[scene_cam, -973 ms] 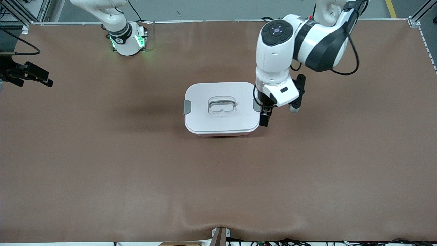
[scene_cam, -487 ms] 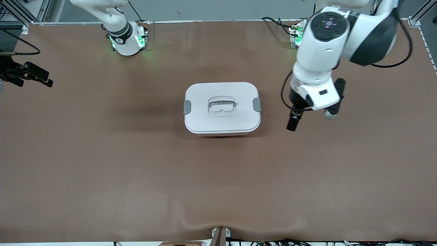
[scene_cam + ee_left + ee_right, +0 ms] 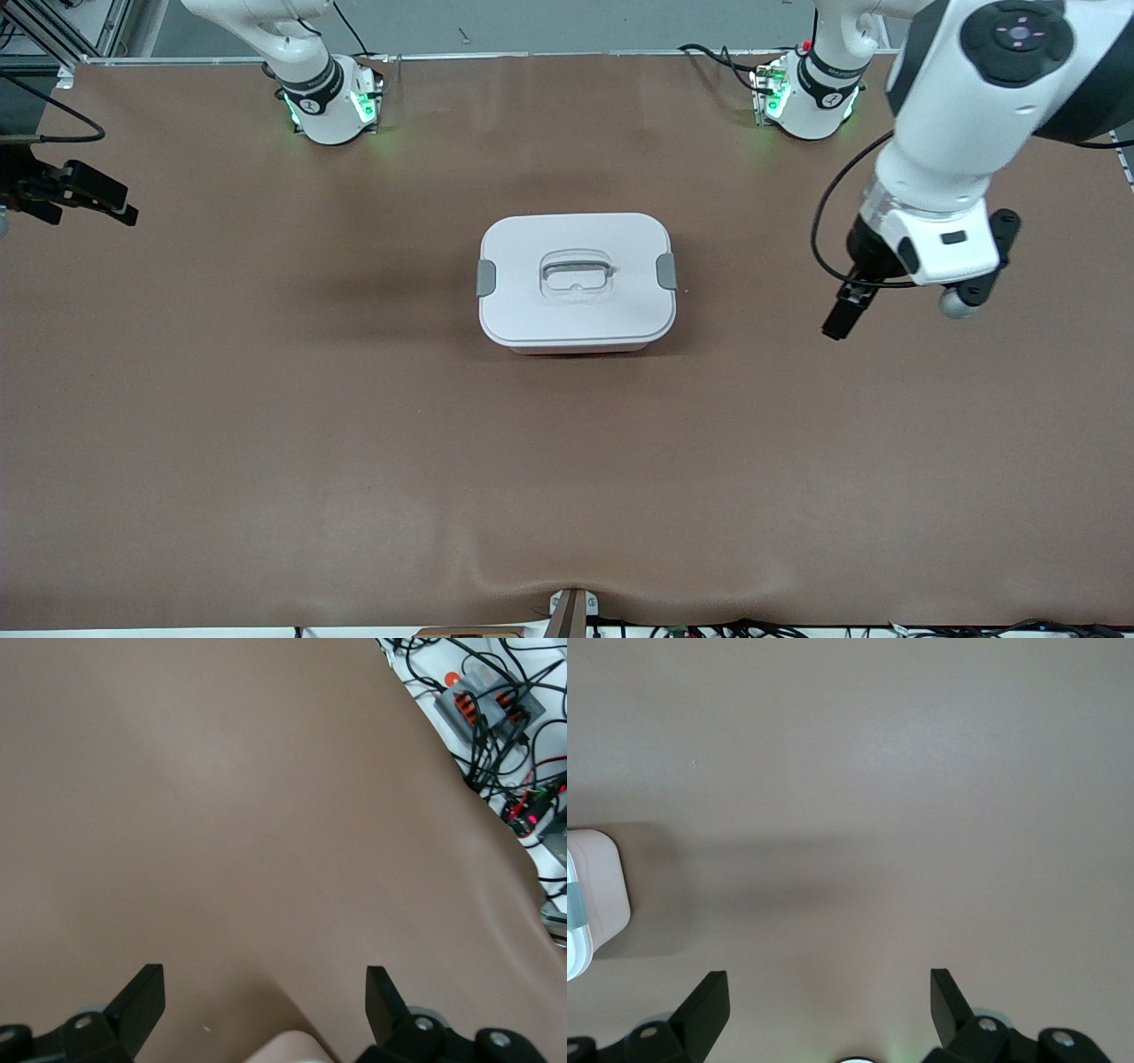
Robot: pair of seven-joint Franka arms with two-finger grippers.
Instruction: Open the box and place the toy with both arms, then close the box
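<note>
Brown desk (image 3: 266, 425), bare apart from the box (image 3: 576, 279) at centre, lid on, grey clips at both short ends, long axis running arm to arm. No toy in sight. My right gripper (image 3: 75, 199) waits off the box's right-arm end, fingers wide. My left gripper (image 3: 842, 315) hangs over open desk off the other end, fingers wide, nearer the box.

The left gripper (image 3: 842, 317) hangs tilted from its bent white arm at that arm's end of the table, fingers (image 3: 142, 1001) spread wide, while the right gripper (image 3: 84, 199) waits at its own end, fingers (image 3: 709, 1001) equally parted.
</note>
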